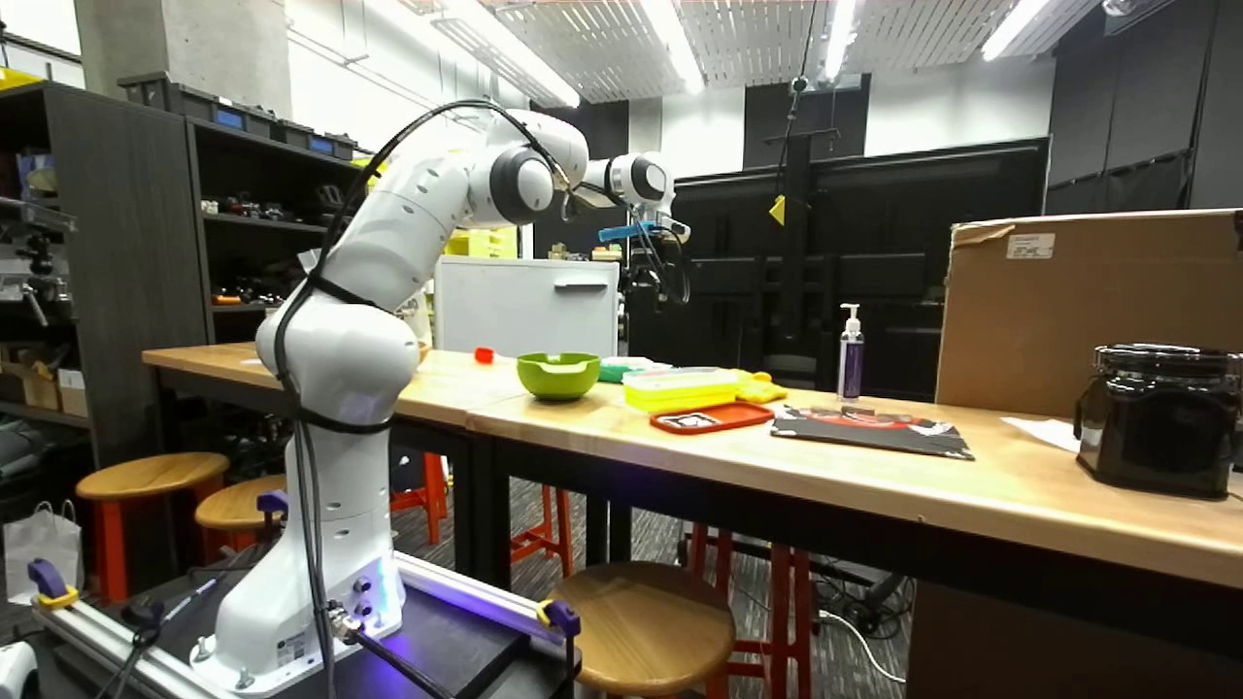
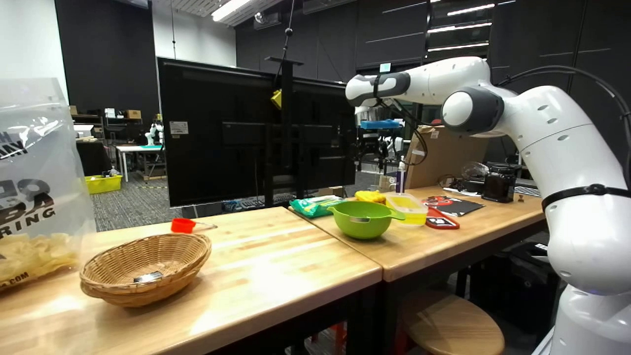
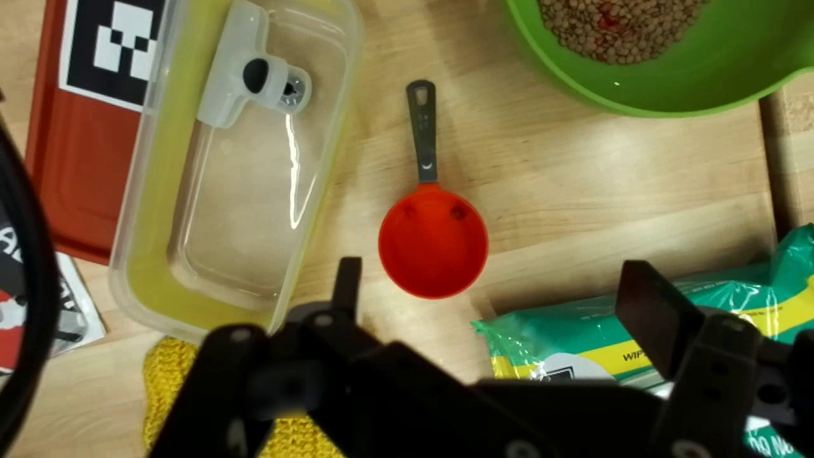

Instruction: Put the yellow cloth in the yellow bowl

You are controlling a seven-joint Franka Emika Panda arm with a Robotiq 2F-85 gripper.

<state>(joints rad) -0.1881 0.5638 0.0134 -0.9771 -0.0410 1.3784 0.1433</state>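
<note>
Cloth (image 2: pixel 370 196) | well below spread jaws | partly hidden in wrist view

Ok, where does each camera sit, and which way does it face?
In an exterior view: robot's side of the tables, looking across them; arm and base show.
In an exterior view: near the wicker basket, looking along the tables; arm shows, its foot cropped.
Wrist view: on the wrist, facing down at a red scoop; open gripper shows.
Both exterior views share the yellow cloth.

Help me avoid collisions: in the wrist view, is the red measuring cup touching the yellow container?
Apart. The wrist view shows a strip of wooden tabletop between the red measuring cup and the yellow container.
</note>
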